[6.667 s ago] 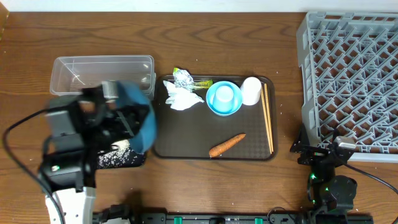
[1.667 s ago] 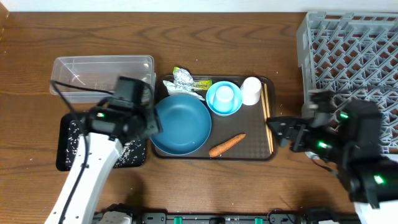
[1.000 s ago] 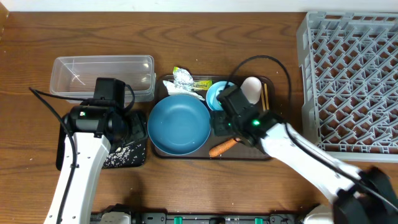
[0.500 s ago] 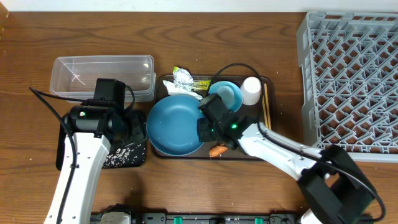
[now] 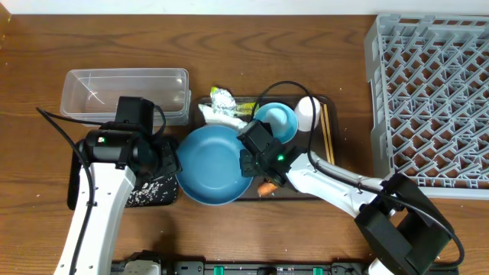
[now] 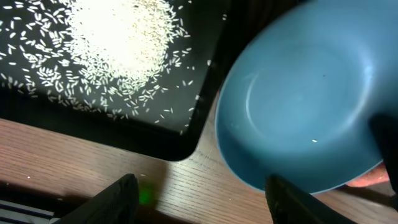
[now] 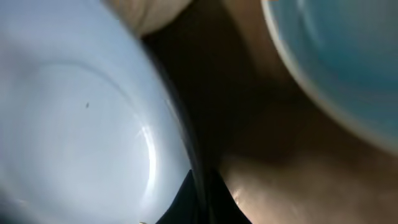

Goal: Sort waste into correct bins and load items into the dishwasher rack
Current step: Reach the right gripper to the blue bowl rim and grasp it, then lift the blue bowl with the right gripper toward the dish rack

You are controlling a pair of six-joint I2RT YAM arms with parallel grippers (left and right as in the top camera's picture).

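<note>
The left arm [image 5: 92,206] is a white tubular link topped by a boxy black housing with a small green light, just behind its pincer [image 6: 200,186]. The pincer's two fingers [image 6: 118,198] are matte black. A thin black cable [image 5: 57,131] trails from the housing. The right arm [image 5: 344,187] matches, with a white link and a green-lit black block behind its pincer [image 5: 246,162]. Its cable [image 5: 286,83] is black, as is its far segment.
</note>
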